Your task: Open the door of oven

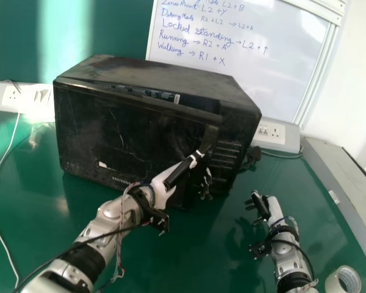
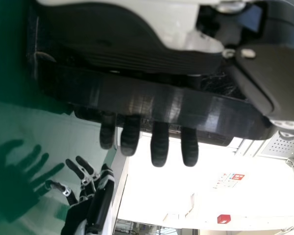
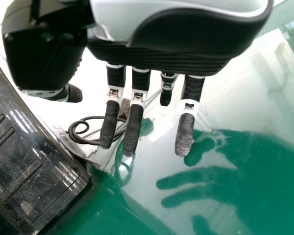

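The black oven (image 1: 155,73) stands on the green table, its door (image 1: 119,131) a little ajar, with a narrow gap along the top. At the door's free right side is my left hand (image 1: 161,190), its thumb side against the front. In the left wrist view the door's edge (image 2: 137,98) crosses over my left hand (image 2: 159,144), whose straight fingertips stick out beyond it from behind; the finger bases are hidden. My right hand (image 1: 269,209) is held off to the oven's right, touching nothing; in the right wrist view that hand (image 3: 133,128) has extended fingers.
A whiteboard (image 1: 232,67) stands behind the oven. Sockets (image 1: 271,133) and a black cable (image 3: 83,129) lie beyond its right side. A grey box-like ledge (image 1: 344,189) runs along the right edge, with a tape roll (image 1: 343,281) near the front corner. A white cord (image 1: 0,165) trails at left.
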Controlling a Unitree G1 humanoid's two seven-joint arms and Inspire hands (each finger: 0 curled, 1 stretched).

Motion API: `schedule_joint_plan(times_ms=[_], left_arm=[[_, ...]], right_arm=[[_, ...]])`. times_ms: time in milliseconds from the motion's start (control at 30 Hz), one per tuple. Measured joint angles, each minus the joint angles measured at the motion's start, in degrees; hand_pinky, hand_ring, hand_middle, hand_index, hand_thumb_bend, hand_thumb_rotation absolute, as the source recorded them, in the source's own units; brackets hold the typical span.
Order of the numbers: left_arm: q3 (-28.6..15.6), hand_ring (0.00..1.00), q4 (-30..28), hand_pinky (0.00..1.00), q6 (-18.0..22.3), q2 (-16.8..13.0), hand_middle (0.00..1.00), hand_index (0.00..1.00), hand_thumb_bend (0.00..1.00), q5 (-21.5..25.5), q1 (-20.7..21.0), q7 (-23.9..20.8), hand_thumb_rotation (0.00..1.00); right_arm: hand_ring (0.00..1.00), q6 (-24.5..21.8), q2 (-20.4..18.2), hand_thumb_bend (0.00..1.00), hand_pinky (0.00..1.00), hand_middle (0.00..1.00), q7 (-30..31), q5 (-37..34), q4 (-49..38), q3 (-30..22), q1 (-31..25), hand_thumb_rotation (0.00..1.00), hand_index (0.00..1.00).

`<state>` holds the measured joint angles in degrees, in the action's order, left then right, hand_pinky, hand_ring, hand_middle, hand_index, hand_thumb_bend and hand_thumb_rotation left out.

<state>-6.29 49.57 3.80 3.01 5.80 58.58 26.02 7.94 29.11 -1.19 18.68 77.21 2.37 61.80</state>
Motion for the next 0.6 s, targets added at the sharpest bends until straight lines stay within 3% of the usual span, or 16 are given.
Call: schedule_joint_plan(times_ms=[200, 467, 600], left_arm=[[1.64, 0.06, -8.07, 0.01, -3.91, -0.01, 0.11, 0.13, 0.73, 0.12, -4.0, 0.29, 0.79], [3.64, 0.05, -25.06, 0.0, -16.06, -0.56, 0.09, 0.1, 0.71, 0.81, -11.2, -1.55, 0.81], [4.53, 0.05, -29.4, 0.0, -17.06, -0.97, 0.09, 0.1, 0.69, 0.77, -13.96, -2.79, 0.82]], right_arm=[[0.39, -0.07, 0.0, 0.51, 0.32, 0.5, 0.0, -0.03, 0.0, -0.1, 0.02, 0.15, 0.49], [0.38, -0.05, 0.0, 0.51, 0.32, 0.49, 0.01, -0.01, -0.01, -0.03, 0.09, 0.15, 0.49], [0.39, -0.08, 0.03, 0.51, 0.33, 0.5, 0.0, -0.02, 0.01, -0.07, 0.09, 0.15, 0.49]])
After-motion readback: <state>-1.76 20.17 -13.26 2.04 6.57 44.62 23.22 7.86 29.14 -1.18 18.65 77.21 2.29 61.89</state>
